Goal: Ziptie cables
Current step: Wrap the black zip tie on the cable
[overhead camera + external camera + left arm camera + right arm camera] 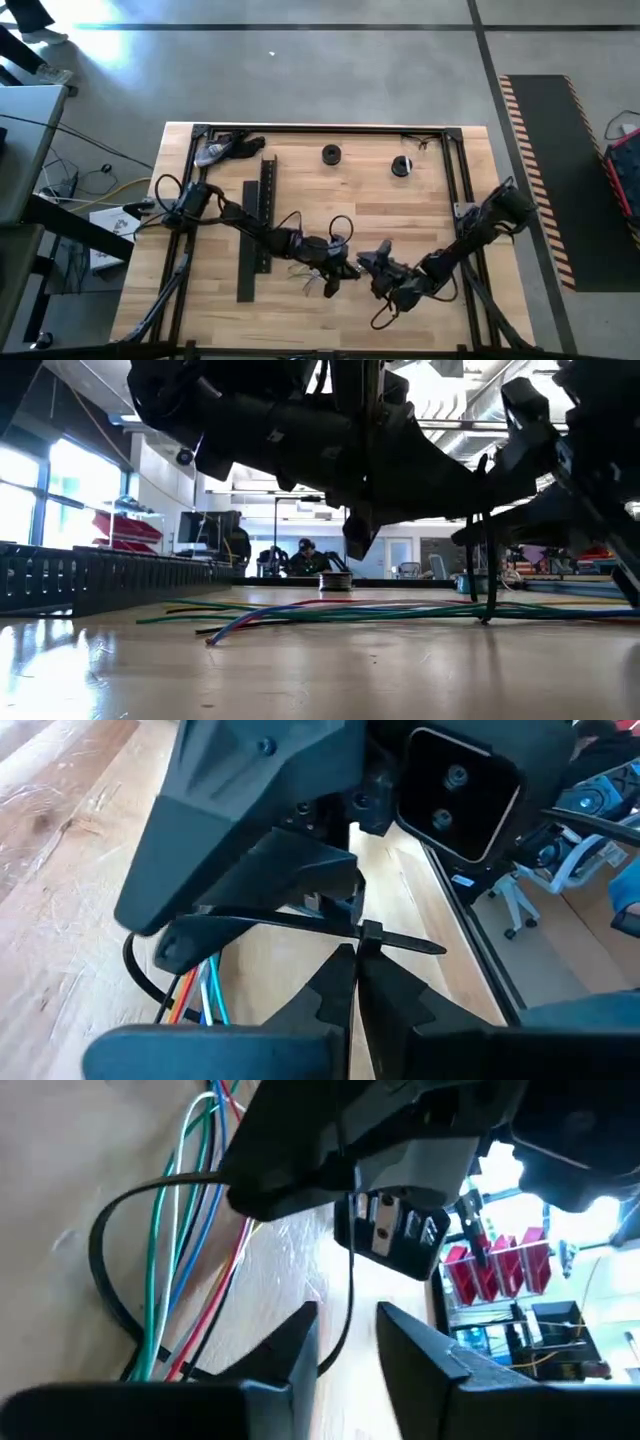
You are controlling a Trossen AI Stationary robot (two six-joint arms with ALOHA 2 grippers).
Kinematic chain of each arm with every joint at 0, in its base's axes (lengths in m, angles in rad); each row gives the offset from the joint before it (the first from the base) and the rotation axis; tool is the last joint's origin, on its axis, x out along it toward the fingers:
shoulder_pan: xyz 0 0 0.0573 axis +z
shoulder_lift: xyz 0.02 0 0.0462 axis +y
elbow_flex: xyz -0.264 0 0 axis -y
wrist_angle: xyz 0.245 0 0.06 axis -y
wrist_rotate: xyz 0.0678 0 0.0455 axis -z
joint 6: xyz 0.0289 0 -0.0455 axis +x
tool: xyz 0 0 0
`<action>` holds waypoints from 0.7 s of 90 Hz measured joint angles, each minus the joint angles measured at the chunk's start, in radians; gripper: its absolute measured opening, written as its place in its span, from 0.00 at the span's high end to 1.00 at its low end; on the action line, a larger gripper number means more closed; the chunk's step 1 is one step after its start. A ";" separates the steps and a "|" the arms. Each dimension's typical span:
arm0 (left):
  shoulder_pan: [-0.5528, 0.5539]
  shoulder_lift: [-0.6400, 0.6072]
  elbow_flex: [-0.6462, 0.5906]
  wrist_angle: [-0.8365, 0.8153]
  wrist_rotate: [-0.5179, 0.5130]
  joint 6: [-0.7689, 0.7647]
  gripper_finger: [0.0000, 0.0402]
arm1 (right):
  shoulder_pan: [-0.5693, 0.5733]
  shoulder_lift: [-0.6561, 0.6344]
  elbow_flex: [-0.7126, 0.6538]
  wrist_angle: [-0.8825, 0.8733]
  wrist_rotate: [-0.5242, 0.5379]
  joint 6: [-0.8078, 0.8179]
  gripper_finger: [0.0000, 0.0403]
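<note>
The cables (pixel 185 1230) lie loose on the desk (pixel 420 215) near its front middle, between the two grippers, and a black zip tie (pixel 300 923) curves around them in an open loop. In the low view they run flat across the wood as green, blue and red strands, not yet drawn into a tight bundle.

The left gripper (pixel 355 952) has its fingers pressed together on the tie's head, where the strap passes through. The right gripper (pixel 345 1325) sits just beside it with its fingers narrowly apart; the thin strap of the loop runs between them, and no pinch on it is visible.

The likeliest failure, as I judge it, is the right fingers closing beside the tail instead of on it, since the strap is thin and its tip sticks out on the far side of the head; a pull would then do nothing. If the tail is caught and drawn while the wires are still fanned out, a strand could slip outside the loop and be left unbound. The left hold covers only a small head, so a sideways tug could twist it free. The two grippers are also very close, and may collide.

The black channel (pixel 262 225) lies well apart to the left, out of play.
</note>
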 joint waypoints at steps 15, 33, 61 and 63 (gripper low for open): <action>0.000 0.000 0.000 0.000 0.005 0.000 1.00 | 0.001 0.000 0.000 -0.006 0.004 0.000 0.99; 0.000 0.000 0.000 -0.001 0.026 -0.021 1.00 | 0.001 0.000 0.000 -0.006 0.021 -0.014 1.00; 0.018 0.000 0.000 0.000 0.093 -0.138 1.00 | 0.022 0.000 0.000 0.077 0.072 -0.228 1.00; 0.019 0.000 0.000 0.000 0.095 -0.139 1.00 | 0.023 0.000 0.000 0.087 0.075 -0.241 1.00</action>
